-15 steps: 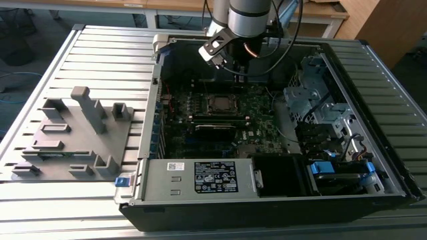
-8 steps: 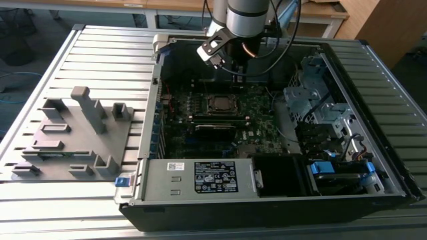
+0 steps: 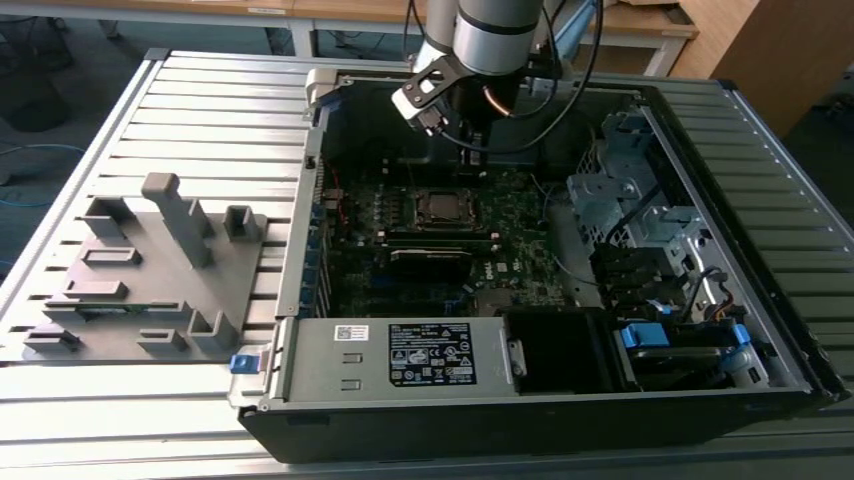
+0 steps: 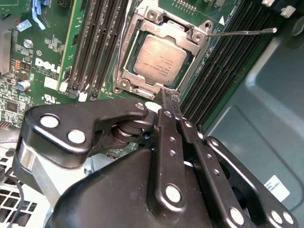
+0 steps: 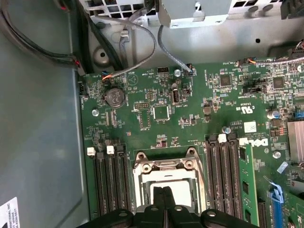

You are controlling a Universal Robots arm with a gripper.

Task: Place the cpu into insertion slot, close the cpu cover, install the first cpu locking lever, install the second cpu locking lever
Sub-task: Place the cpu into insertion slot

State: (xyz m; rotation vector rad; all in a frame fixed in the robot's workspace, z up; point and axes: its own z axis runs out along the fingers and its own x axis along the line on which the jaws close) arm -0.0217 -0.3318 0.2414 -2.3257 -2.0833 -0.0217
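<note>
cpu seated, claw closed beside the socket

cpu (image 4: 159, 61) is seen lying flat in the insertion slot (image 4: 124, 77) on the motherboard (image 5: 190, 128), with the cpu cover (image 4: 171, 28) laid down around its silvery top. the claw (image 4: 170, 99) is held just beside the socket's edge, its fingers brought together with nothing made out between them. the chip is judged light, stiff and fragile underneath, so it would be taken by two opposite edges only, never pressed on the face. the cover is judged thin and springy. one wire locking lever (image 4: 242, 32) is seen sticking out sideways past the socket, apparently unlatched; it is judged slippery and best pushed near its free end. long black memory slots (image 4: 95, 42) are packed close on both sides, and loose cables (image 5: 154, 42) and the case wall (image 4: 266, 104) are found near, so room for the claw is judged tight.
</note>
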